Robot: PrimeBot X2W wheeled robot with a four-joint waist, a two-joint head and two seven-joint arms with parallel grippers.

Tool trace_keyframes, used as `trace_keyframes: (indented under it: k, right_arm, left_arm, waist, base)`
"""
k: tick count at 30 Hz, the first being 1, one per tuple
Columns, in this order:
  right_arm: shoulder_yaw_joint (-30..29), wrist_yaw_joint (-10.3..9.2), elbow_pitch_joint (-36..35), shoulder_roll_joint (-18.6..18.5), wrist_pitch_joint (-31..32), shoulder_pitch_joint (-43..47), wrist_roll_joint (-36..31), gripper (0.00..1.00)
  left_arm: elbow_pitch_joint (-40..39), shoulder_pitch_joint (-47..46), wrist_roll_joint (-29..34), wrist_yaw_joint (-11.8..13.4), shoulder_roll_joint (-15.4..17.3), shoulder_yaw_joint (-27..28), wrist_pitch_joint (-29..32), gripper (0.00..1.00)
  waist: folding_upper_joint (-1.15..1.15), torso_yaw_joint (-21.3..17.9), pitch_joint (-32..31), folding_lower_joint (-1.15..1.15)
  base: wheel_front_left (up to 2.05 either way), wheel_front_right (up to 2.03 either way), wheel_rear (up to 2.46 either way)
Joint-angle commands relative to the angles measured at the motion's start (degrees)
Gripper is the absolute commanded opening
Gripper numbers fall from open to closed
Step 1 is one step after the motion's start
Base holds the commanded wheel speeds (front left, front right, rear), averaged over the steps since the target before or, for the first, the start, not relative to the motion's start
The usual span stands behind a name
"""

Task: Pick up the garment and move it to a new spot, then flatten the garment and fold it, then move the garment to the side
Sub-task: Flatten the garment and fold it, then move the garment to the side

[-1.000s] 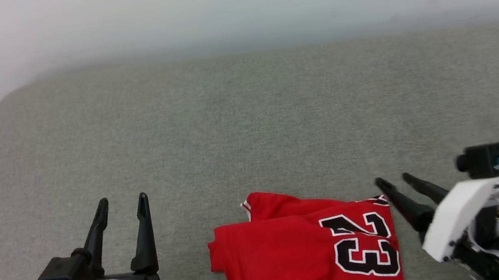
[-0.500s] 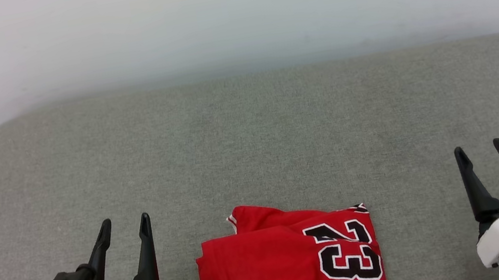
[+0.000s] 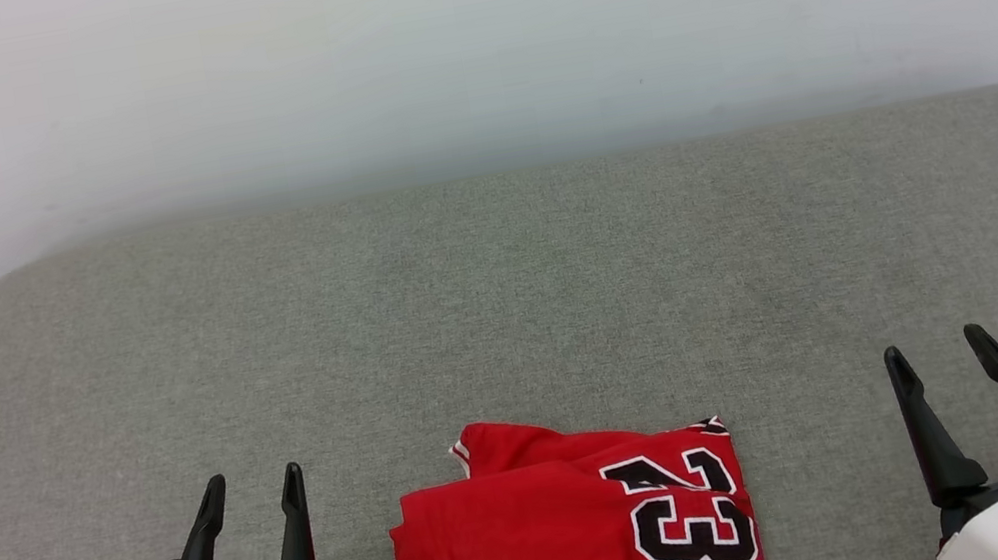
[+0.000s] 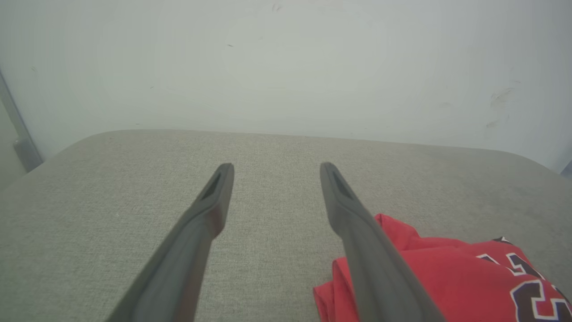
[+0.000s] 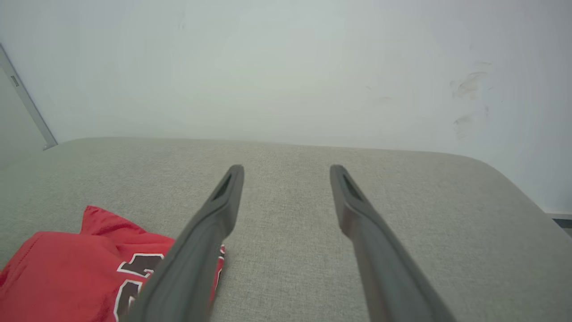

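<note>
You have the folded shirt (image 3: pixel 524 550) lying between your left gripper (image 3: pixel 253 476) and right gripper (image 3: pixel 932 342), both spread apart and empty

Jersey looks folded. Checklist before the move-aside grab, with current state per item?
1. Fingers of the left gripper open, holding nothing: ok.
2. Fingers of the right gripper open, holding nothing: ok.
3. Both grippers apart from the garment, one on each side: ok.
4. Fold of the garment compact, number 23 facing up: ok.
5. Near edge of the garment, cut off at the bottom of the head view: cannot tell.
6. Room on the grey surface beside the garment: ok.
</note>
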Motion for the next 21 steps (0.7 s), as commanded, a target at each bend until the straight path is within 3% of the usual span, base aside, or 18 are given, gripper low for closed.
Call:
trace_keyframes:
  k: [1,11,17,21]
  right_arm:
    - [0.1,-0.03,-0.5,0.3,0.3,0.6,-0.3,1.00]
    - [-1.2,-0.03,-1.9,0.6,2.9,1.1,1.3,1.00]
    - [-5.4,-0.03,1.4,0.6,6.0,1.8,9.0,1.00]
    - [-7.7,-0.03,5.7,0.6,11.5,1.8,15.4,1.00]
  left_arm:
    - [-0.3,0.4,-0.1,0.2,0.2,0.0,-0.4,1.00]
    - [-0.8,-0.5,0.0,0.6,0.4,-0.4,-0.4,1.00]
    - [-1.0,-1.6,0.0,0.6,0.3,-0.7,-0.4,1.00]
    - [-1.4,-2.4,0.0,0.4,0.2,-0.6,-0.4,1.00]
  waist:
    - [0.00,0.0,0.0,0.00]
    - [0.00,0.4,0.3,0.00]
    - [0.00,1.1,0.8,0.00]
    - [0.00,2.0,1.8,0.00]
  base:
    - [0.00,0.00,0.00]
    - [0.00,0.00,0.00]
    - [0.00,0.00,0.00]
    - [0.00,0.00,0.00]
